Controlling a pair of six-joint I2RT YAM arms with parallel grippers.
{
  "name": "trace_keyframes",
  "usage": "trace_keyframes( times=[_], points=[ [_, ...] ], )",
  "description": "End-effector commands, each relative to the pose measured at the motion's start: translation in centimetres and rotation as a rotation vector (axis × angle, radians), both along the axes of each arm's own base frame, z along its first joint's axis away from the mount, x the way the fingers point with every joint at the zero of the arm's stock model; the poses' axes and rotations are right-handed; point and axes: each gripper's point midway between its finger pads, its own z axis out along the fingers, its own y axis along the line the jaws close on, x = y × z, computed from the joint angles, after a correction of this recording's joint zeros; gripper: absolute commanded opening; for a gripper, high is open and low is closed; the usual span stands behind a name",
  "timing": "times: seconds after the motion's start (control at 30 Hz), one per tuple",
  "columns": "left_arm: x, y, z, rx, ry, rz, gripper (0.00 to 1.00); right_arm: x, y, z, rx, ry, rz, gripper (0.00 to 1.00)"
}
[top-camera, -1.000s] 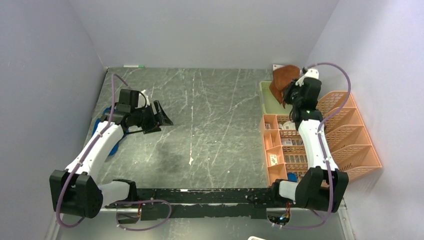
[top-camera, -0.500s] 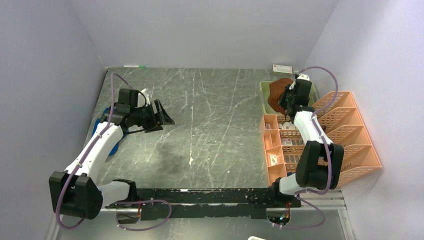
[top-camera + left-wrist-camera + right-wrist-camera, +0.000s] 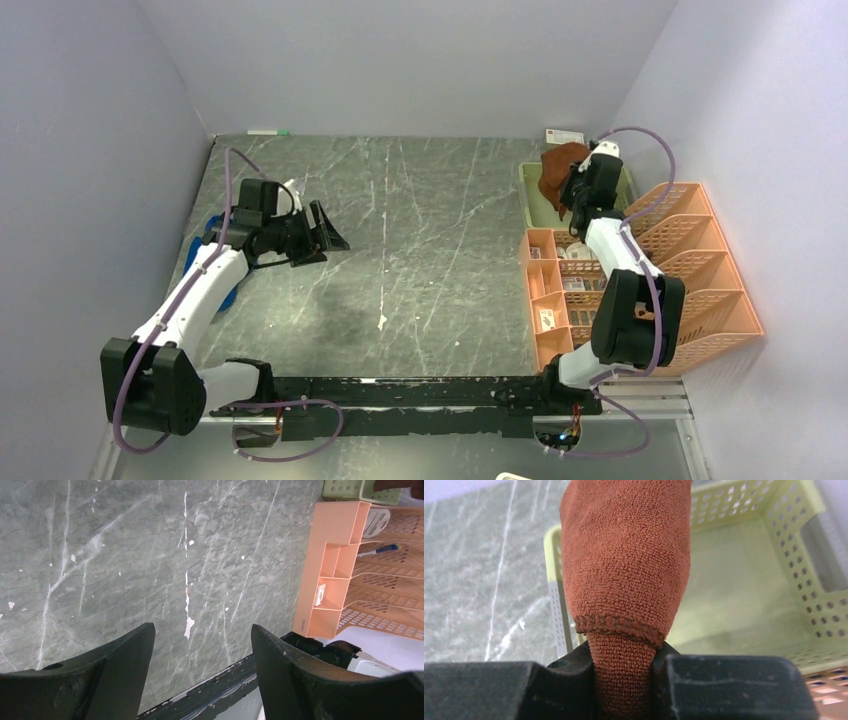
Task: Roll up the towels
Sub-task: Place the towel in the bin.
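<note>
Towel in the grip on the right side: the rust-brown towel (image 3: 624, 565) is pinched by the right gripper (image 3: 623, 672), which is clamped tight on a bunched end of the cloth, with a hemmed edge showing just past the fingers. The cloth reaches out from the fingers over the back rim of the green basket (image 3: 749, 605), which sits at the far right of the table (image 3: 420, 250), just beyond the orange organizer (image 3: 700, 260). Whether the cloth touches the basket floor, can't tell. Over on the left, the left gripper (image 3: 201, 630) hovers above bare table, fingers spread wide, nothing between them. The blue towel (image 3: 228, 297) lies at the table's left edge, mostly hidden under the left arm, well apart from the basket.
</note>
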Motion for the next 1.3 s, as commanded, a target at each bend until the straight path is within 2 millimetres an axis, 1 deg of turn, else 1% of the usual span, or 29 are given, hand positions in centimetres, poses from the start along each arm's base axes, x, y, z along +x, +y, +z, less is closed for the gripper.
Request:
trace_keyframes(
  times=[0.0, 0.07, 0.17, 0.33, 0.5, 0.6, 0.67, 0.73, 0.8, 0.83, 0.97, 1.13, 1.17, 1.2, 1.23, 1.27],
  points=[
    [0.4, -0.7, -0.4, -0.031, -0.002, -0.027, 0.80, -0.6, 0.9, -4.1, 0.037, 0.042, 0.017, 0.00],
    [0.5, -0.7, -0.4, -0.029, 0.000, -0.027, 0.80, -0.8, 1.6, -5.7, 0.052, 0.071, 0.032, 0.00],
    [0.5, -0.7, -0.7, -0.030, 0.008, -0.026, 0.80, -0.8, 2.8, -7.1, 0.090, 0.091, 0.063, 0.00],
    [0.5, -1.2, -1.2, -0.058, 0.030, -0.030, 0.80, 0.0, 4.7, -8.7, 0.198, 0.112, 0.116, 0.00],
    [0.4, -1.1, -1.3, -0.056, 0.036, -0.023, 0.79, 1.5, 6.2, -9.4, 0.287, 0.133, 0.165, 0.00],
    [0.4, -1.1, -1.6, -0.054, 0.044, -0.021, 0.79, 2.7, 6.6, -9.1, 0.305, 0.142, 0.193, 0.23],
    [0.3, -1.1, -1.7, -0.057, 0.049, -0.020, 0.79, 3.1, 6.5, -9.1, 0.299, 0.155, 0.200, 0.37],
    [0.3, -1.2, -1.9, -0.061, 0.057, -0.021, 0.79, 3.2, 6.4, -9.1, 0.279, 0.164, 0.199, 0.54],
    [0.4, -1.3, -1.9, -0.066, 0.057, -0.023, 0.79, 3.1, 6.0, -9.0, 0.234, 0.175, 0.184, 0.64],
    [0.4, -1.3, -1.9, -0.066, 0.058, -0.023, 0.79, 3.1, 5.6, -8.8, 0.210, 0.176, 0.171, 0.66],
    [0.5, -1.4, -1.9, -0.073, 0.063, -0.026, 0.79, 3.0, 4.1, -7.7, 0.130, 0.187, 0.122, 0.67],
    [0.5, -1.7, -2.0, -0.090, 0.069, -0.033, 0.79, 3.0, 3.1, -6.1, 0.056, 0.194, 0.099, 0.70],
    [0.4, -1.7, -1.9, -0.093, 0.071, -0.034, 0.79, 2.9, 3.0, -5.7, 0.042, 0.196, 0.095, 0.76],
    [0.5, -1.7, -1.9, -0.094, 0.069, -0.034, 0.79, 2.8, 2.9, -5.4, 0.027, 0.196, 0.089, 0.86],
    [0.5, -1.8, -1.9, -0.097, 0.070, -0.035, 0.79, 2.7, 2.7, -5.1, 0.012, 0.191, 0.078, 0.94],
    [0.4, -1.8, -1.8, -0.098, 0.069, -0.037, 0.79, 2.7, 2.4, -4.7, -0.005, 0.184, 0.065, 0.99]
  ],
)
